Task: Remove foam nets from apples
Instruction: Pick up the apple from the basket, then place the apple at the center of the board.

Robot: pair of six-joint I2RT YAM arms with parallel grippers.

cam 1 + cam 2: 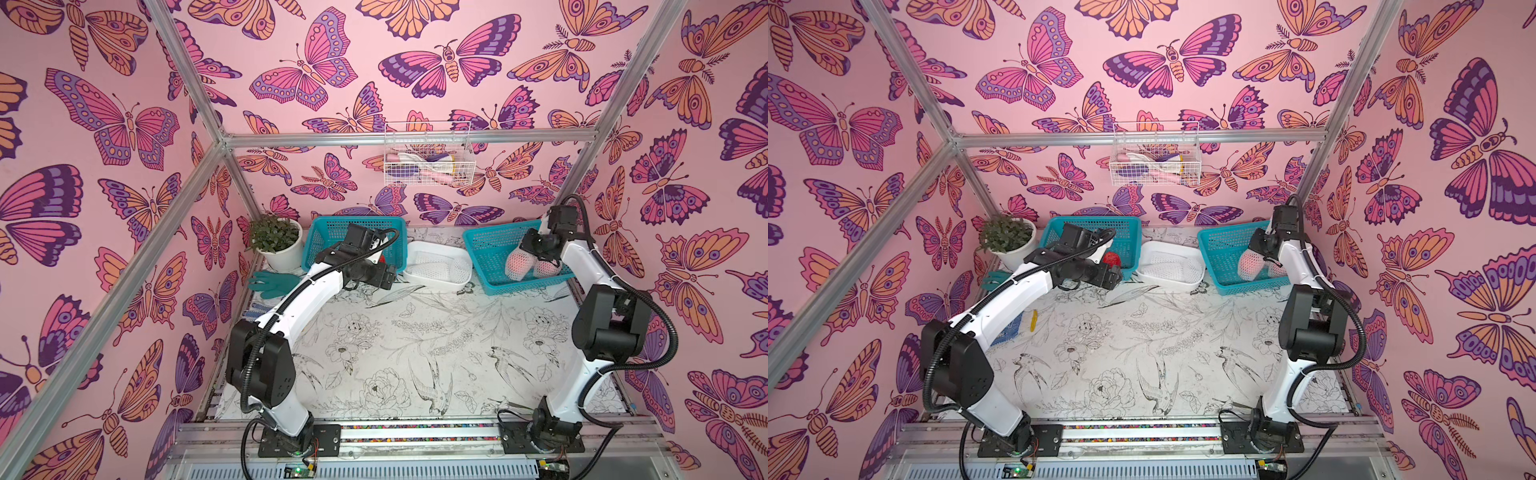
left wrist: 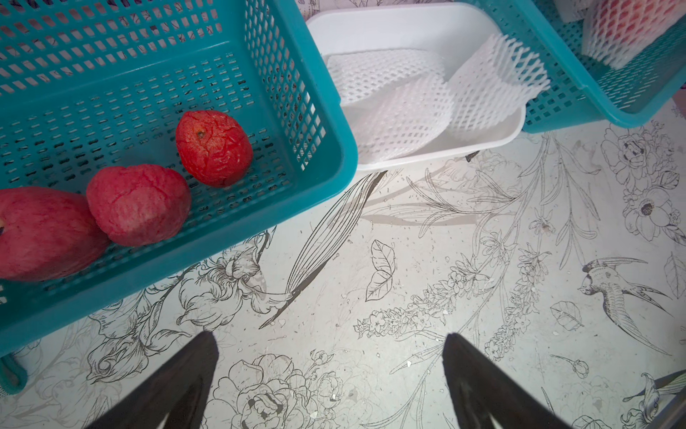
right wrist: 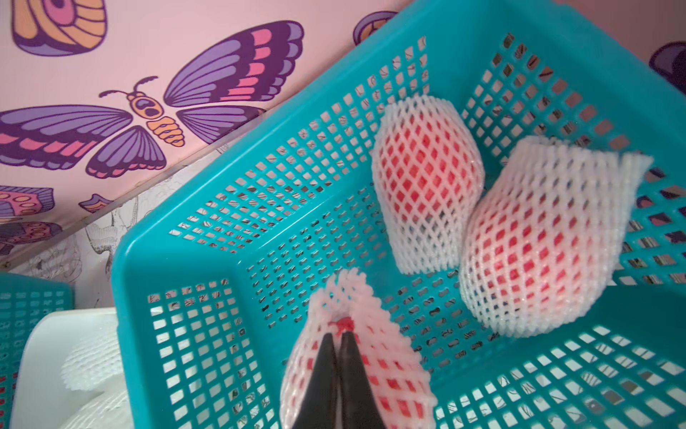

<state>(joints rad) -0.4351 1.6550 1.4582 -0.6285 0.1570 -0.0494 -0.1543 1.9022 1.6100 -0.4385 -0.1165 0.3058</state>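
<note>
Back-left corner of the worktop: the left teal basket (image 2: 282,81) is seen with three bare apples (image 2: 213,148) in it, nets off. At the back edge, between the two baskets, the white tub (image 2: 408,26) is loaded with shed foam nets (image 2: 401,111), three as far as can be counted. Back-right corner: three netted apples (image 3: 427,178) are held in the right teal basket (image 3: 230,260), two lying touching each other and the third taken by its foam net (image 3: 371,371). The task is judged about half done, with three stripped and three to go. The left arm is stretched toward the back edge. The left gripper (image 2: 329,335) is held above bare worktop just in front of the left basket and the tub, jaws spread wide, nothing between them. The right arm is folded high, with the wrist bent down into the right basket. The right gripper (image 3: 337,335) is clenched on the gathered end of that foam net, and a bit of red is seen at the tips. Whether the apple is lifted off the basket floor cannot be told.
</note>
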